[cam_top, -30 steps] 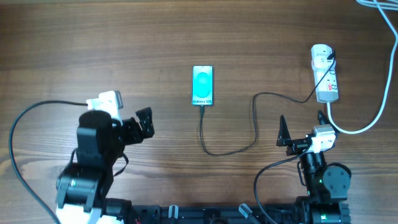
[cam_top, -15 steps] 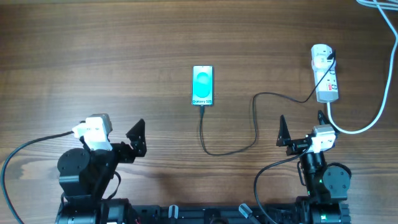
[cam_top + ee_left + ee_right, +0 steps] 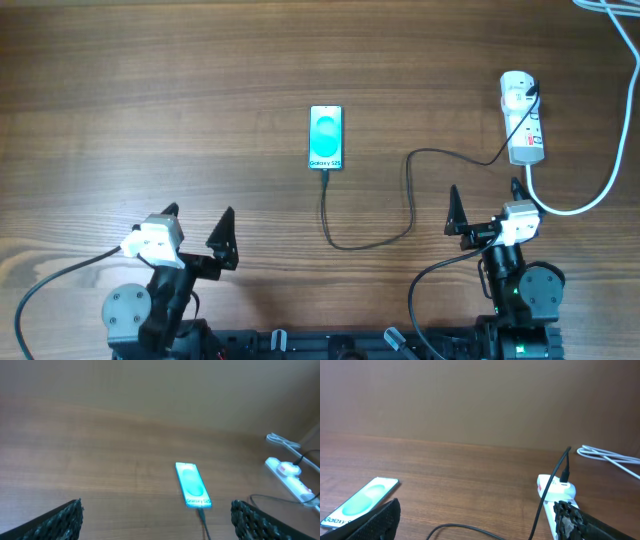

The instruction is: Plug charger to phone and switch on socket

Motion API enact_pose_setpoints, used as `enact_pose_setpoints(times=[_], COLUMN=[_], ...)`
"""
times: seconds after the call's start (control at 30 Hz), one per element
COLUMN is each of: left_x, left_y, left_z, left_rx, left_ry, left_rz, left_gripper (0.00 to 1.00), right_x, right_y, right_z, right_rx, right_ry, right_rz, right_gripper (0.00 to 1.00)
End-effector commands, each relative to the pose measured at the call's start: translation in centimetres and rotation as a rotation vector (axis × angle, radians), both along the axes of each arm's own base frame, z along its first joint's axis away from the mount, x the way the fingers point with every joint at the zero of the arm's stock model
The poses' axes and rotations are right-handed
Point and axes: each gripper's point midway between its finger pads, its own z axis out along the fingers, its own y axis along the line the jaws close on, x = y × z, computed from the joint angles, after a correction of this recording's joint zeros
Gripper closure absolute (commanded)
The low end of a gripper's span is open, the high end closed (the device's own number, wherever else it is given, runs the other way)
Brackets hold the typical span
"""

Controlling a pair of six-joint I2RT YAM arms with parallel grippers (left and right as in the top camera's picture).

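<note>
The phone lies flat mid-table, its cyan screen lit, "Galaxy" text at the near end. It also shows in the left wrist view and the right wrist view. The charger, a thin black cable, runs from the phone's near end in a loop to the socket, a white power strip at the far right with a red mark. Its tip sits at the phone's bottom edge. My left gripper is open and empty at the near left. My right gripper is open and empty, near the socket.
A thick white cord loops from the socket's near end out to the right table edge and back to the far right corner. The bare wooden table spreads left of the phone.
My left arm has drawn back toward the near edge, its gripper now pointing at the phone. The right arm, phone, cable and socket have not moved.
</note>
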Motion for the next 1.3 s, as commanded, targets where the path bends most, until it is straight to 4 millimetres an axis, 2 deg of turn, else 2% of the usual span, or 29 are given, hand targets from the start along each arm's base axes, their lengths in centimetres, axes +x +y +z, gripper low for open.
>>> enact_pose_setpoints(times=[0.0,0.23,0.4,0.7,0.87,1.1,1.27], left_x=[0.6,2.6,3.6,4.1,4.1,4.1,4.1], left_y=[0.0,0.3,2.2,3.6,2.7,2.8,4.7], left_z=[-0.3,0.3,-1.5,-2.6,-5.5,-5.6,-5.8], left_rx=[0.011,-0.058,-0.174,-0.163,0.022,0.150,0.151], left_ry=[-0.046,-0.194,-0.192,-0.218,-0.119,-0.136,-0.117], left_rz=[-0.004,0.011,0.129,0.209,0.140,0.133,0.245], left_gripper=[0.00,0.00,0.00,0.00,0.00,0.00,0.00], right_x=[0.0,0.0,0.0,0.0,0.0,0.0,0.0], right_y=[-0.3,-0.3,-0.3,-0.3,-0.3,-0.3,-0.3], right_z=[0.3,0.3,0.3,0.3,0.3,0.3,0.3], right_rx=[-0.002,-0.003,-0.002,-0.002,-0.002,-0.002,-0.002], right_ry=[-0.013,-0.013,-0.013,-0.013,-0.013,-0.013,-0.013], right_rz=[-0.014,-0.014,-0.014,-0.014,-0.014,-0.014,-0.014], right_gripper=[0.00,0.00,0.00,0.00,0.00,0.00,0.00])
